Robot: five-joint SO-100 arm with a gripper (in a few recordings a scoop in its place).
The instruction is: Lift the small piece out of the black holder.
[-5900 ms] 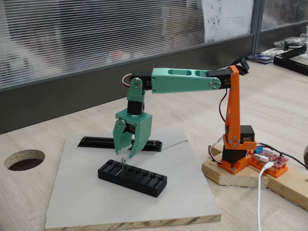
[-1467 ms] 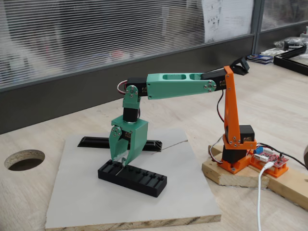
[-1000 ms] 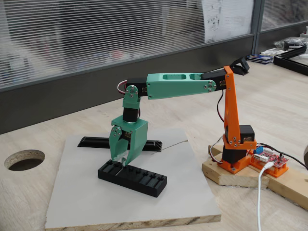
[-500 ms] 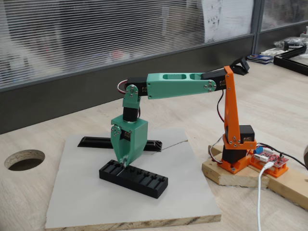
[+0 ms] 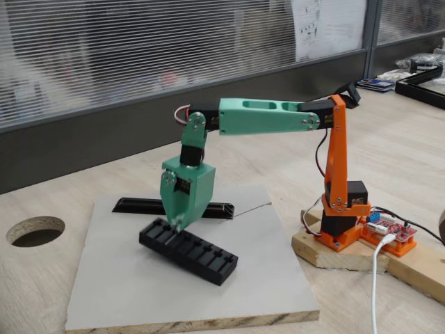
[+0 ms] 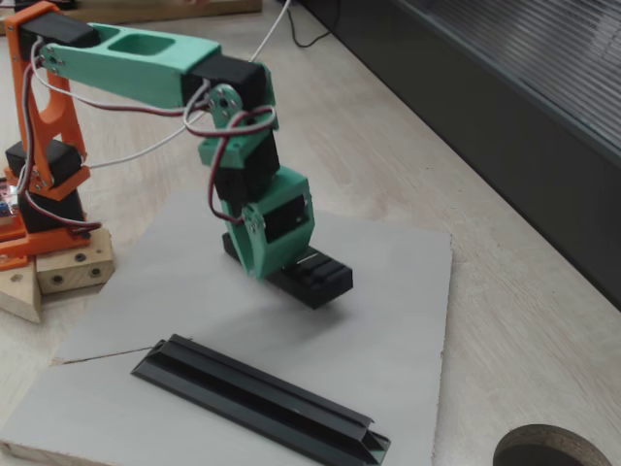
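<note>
Over the left end of the black slotted rectangular holder, seen in both fixed views, hangs the green two-finger gripper, fingers drawn together at the tips. Small silvery piece too tiny to make out, presumably pinched there. Straight upward, across the holder's long axis, lies the way out.

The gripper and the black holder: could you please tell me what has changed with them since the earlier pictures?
The gripper, open above the small piece before, came down over the black holder, closed its fingers there, and has now begun to rise. The holder's left end has lifted and turned with it, so the block sits skewed on the grey board. The piece itself is too small to make out. The long black bar stayed put.
</note>
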